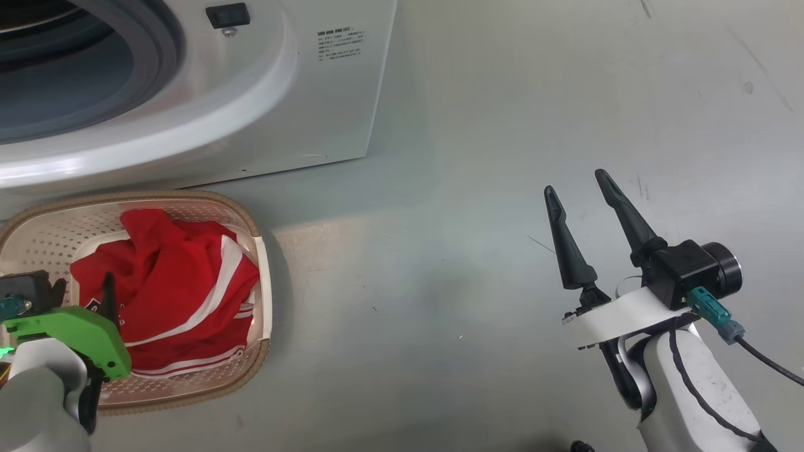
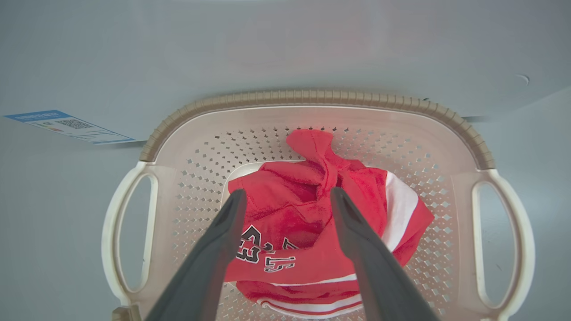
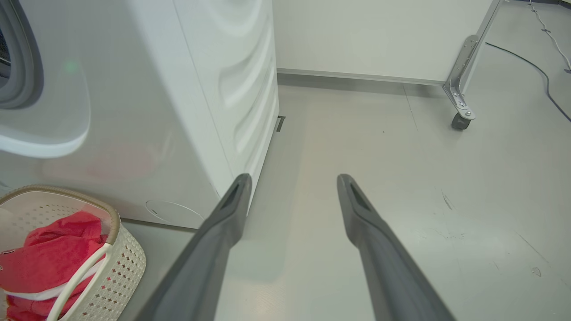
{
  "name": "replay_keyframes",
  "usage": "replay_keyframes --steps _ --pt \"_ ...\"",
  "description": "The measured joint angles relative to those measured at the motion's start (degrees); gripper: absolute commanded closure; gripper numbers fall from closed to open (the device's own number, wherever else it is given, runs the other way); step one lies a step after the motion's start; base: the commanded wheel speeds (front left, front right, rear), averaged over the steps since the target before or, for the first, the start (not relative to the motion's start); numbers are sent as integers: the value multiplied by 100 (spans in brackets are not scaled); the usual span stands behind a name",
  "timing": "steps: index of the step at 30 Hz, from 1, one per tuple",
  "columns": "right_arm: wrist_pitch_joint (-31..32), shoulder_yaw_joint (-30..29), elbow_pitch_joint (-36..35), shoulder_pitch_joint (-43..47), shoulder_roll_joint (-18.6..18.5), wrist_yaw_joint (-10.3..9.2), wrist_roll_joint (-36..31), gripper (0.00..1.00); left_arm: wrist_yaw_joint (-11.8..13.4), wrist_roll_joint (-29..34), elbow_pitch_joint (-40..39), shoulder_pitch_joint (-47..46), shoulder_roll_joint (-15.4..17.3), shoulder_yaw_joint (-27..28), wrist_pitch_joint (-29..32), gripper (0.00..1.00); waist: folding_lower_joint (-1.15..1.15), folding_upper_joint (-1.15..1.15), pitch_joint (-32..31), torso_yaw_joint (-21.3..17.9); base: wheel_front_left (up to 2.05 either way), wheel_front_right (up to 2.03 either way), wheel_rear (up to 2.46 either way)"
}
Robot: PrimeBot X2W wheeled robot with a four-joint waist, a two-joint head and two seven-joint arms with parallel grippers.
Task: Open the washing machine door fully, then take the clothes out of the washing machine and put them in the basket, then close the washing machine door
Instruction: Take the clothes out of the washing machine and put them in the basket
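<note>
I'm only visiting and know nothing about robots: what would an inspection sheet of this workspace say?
Surface: grey floor, faintly scuffed.
Job's things: bright red white-striped clothes lie in the cream perforated plastic basket by the white washing machine.
Clutter: nothing seen.
End effectors: left end effector open above the clothes; right end effector open over bare floor.
Cables: black cable at right wrist; dark cable across floor.
Surroundings: white wall, metal castor leg.

Right gripper: long black fingers, white bracket, black camera, teal plug, black cable. Left gripper: green bracket.
</note>
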Motion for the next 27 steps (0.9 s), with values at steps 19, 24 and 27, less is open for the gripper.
replay_keyframes --steps 19,24,27 --pt "0 -226 274 -18 -101 15 18 0 -130 22 8 -166 -427 -234 -604 0 0 0 -800 499 0 0 0" --pt "0 -372 341 19 -158 15 85 0 -178 -189 -237 -166 -691 -99 -648 0 0 0 -1117 712 0 0 0" --pt "-1 -444 371 70 -186 15 145 0 -179 -189 -400 -157 -728 -110 -661 0 0 0 -1320 842 0 0 0"
